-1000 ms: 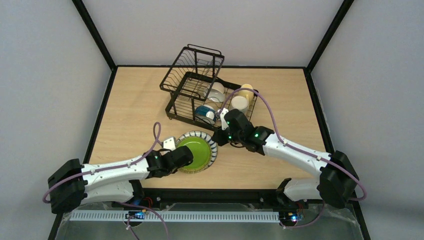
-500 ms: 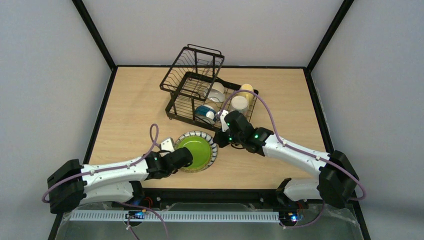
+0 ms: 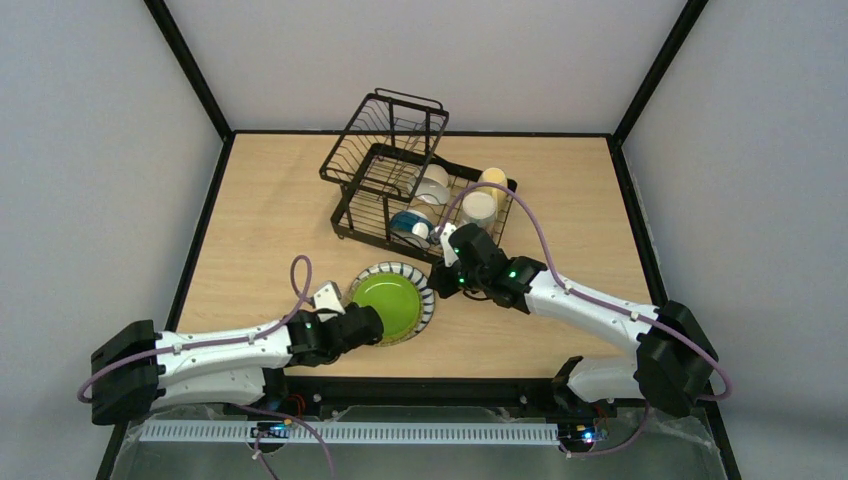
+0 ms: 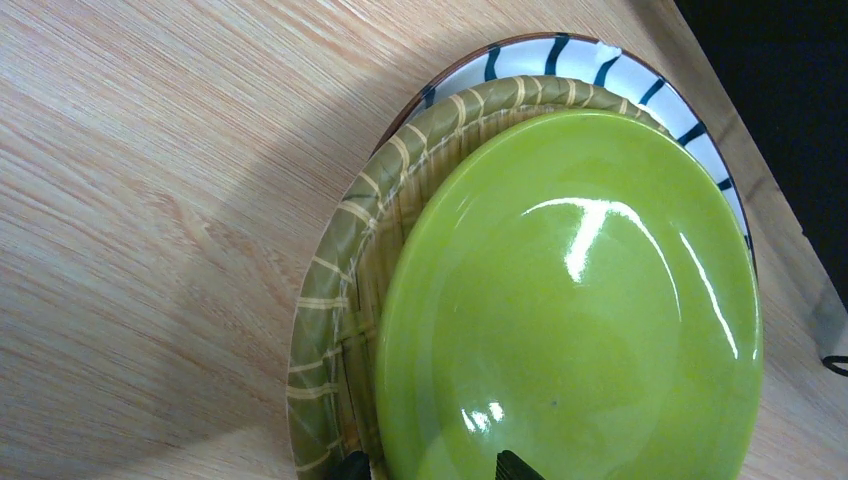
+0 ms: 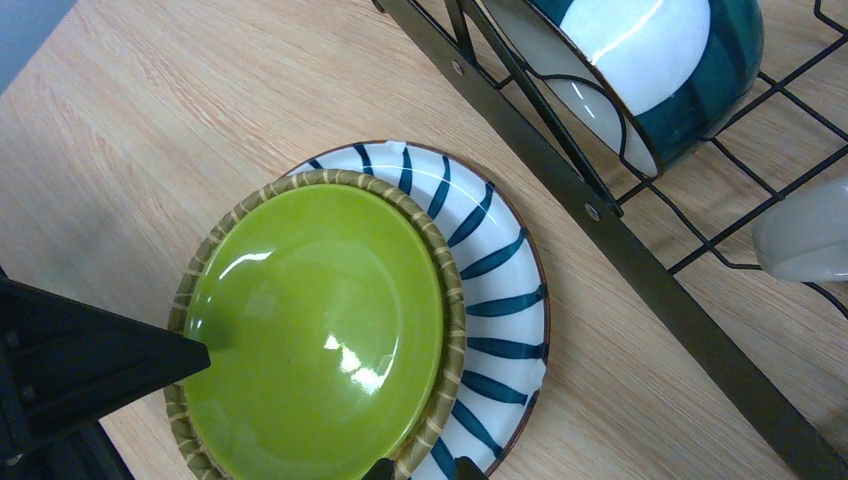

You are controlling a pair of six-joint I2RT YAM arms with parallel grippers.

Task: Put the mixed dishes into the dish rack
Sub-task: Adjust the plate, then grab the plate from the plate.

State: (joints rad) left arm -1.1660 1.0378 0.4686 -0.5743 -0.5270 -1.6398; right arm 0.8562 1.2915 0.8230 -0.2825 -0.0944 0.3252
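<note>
A glossy green round plate is stacked on an olive one with a striped rim (image 4: 570, 300), on top of a white plate with dark stripes (image 5: 500, 300). All three are set on the light wooden tabletop (image 3: 270, 220), just beside the black wire dish rack (image 5: 620, 250). The left end effector (image 4: 432, 468) is held open at the green plate's near edge. The right end effector (image 5: 422, 468) is hovering near the stack's rim, tips narrowly apart; whether anything is clamped cannot be told. A blue-and-white bowl (image 5: 650, 60) is lodged in the rack.
</note>
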